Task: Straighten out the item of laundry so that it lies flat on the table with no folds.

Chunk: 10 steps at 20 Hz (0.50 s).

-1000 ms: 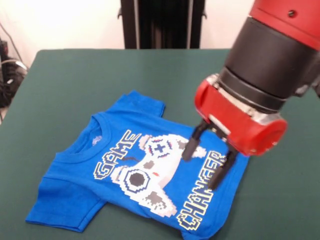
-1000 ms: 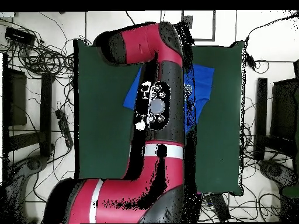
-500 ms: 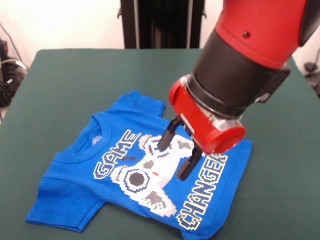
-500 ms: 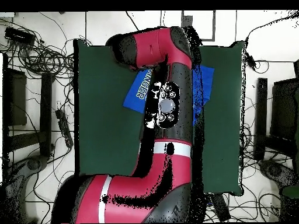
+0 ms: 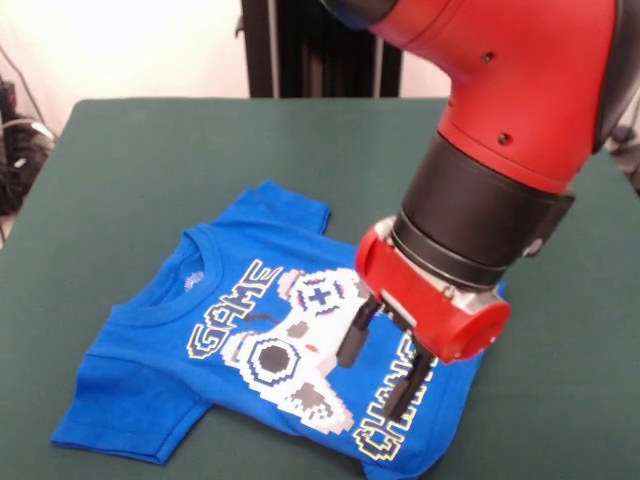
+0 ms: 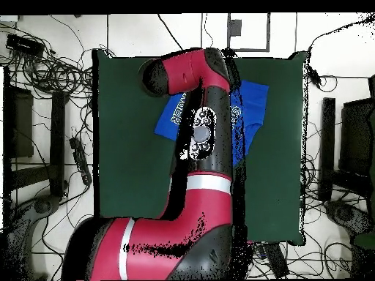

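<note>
The small bright blue short-sleeved T-shirt [image 5: 290,340] with its pixel game-controller print and outlined lettering lies print-up in the lower centre of the front view, on the large dark green felt-topped table [image 5: 150,160]. The red and black arm's gripper [image 5: 382,366] hangs over the shirt's lower right part, its two dark fingers [image 5: 354,336] spread apart and holding nothing; whether the tips touch the cloth cannot be told. The shirt looks nearly flat, with the sleeve at lower left rumpled and the hem near the bottom edge slightly uneven, so the step probably calls for pinching only the top layer near the hem and drawing it outward gently, without dragging the whole garment. The arm's bulk hides part of the lettering. Tangled cables [image 6: 51,69] lie off the table, not in the way.
</note>
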{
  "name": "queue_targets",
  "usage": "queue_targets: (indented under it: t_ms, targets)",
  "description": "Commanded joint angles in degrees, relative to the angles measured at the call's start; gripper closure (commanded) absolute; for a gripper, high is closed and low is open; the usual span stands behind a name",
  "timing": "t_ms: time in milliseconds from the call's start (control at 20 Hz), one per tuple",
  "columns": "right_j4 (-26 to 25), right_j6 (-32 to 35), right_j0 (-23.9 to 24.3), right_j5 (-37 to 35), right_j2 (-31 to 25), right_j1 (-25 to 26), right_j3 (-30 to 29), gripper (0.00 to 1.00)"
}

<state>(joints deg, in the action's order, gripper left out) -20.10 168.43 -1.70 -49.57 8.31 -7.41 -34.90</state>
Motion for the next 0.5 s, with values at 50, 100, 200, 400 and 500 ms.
queue_targets:
  t_ms: [50,100,200,400,500]
  targets:
    - [-0.6,-4.19,-1.76,2.24,-3.51,3.6,-8.98,0.0]
    - [-0.56,-4.27,-1.77,1.96,-3.44,3.99,-8.54,0.0]
    - [-0.32,-4.71,-1.36,2.5,-3.87,4.8,-8.03,0.0]
    - [-1.4,-4.15,-1.37,3.75,-3.11,6.63,-6.15,0.0]
    - [-1.72,-4.73,-1.43,1.61,-2.43,7.25,-5.04,0.0]
